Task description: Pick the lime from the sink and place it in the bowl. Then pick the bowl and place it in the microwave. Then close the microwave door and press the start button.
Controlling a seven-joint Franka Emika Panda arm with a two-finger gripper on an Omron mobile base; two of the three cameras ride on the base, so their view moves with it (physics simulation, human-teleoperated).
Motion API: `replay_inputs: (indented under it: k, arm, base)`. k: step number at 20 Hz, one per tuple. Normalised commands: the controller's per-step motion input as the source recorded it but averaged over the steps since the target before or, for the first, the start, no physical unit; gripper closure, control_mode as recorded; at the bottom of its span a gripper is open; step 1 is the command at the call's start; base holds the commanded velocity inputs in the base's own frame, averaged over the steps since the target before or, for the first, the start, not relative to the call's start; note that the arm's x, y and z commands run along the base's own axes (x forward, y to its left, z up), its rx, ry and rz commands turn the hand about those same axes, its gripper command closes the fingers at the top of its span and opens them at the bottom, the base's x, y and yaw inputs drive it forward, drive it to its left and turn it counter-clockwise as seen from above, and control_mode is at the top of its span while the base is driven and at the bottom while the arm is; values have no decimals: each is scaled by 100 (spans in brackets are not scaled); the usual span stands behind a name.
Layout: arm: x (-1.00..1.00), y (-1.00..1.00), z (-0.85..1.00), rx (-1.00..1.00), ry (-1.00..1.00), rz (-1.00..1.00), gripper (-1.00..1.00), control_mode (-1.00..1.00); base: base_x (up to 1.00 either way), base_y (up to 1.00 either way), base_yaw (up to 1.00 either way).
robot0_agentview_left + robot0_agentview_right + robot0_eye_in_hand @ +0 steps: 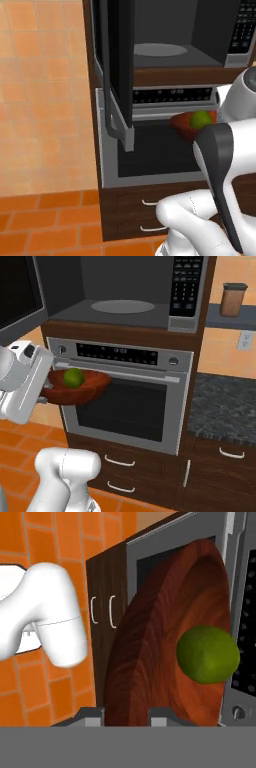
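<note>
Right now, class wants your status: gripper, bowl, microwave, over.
Gripper shut on bowl rim, lime inside. Bowl held in front of the oven, below the microwave. Microwave door open, cavity ahead unobstructed.

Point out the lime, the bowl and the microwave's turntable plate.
lime [74,377], right base view, top of the fruit.
bowl [97,383], right base view, right side of the outer wall.
turntable plate [123,306], right base view, middle of the pale disc inside the microwave.
</note>
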Motion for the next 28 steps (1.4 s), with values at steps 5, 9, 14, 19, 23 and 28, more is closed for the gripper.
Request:
replay_inputs:
  k: [5,9,14,19,23,28]
  arm:
    - [0,0,0,0,0,0,100,100]
    - [0,0,0,0,0,0,100,100]
    - [0,0,0,0,0,0,100,100]
    - [10,0,94,0,-34,0,100,-100]
    - [92,2,96,1,-32,4,100,-100]
    - [100,8,71,1,-17,0,100,-100]
  base:
    - [31,0,-6]
    - [4,-5,-3]
    - [20,-6,0]
    - [0,0,0]
    - [0,0,0]
    - [0,0,0]
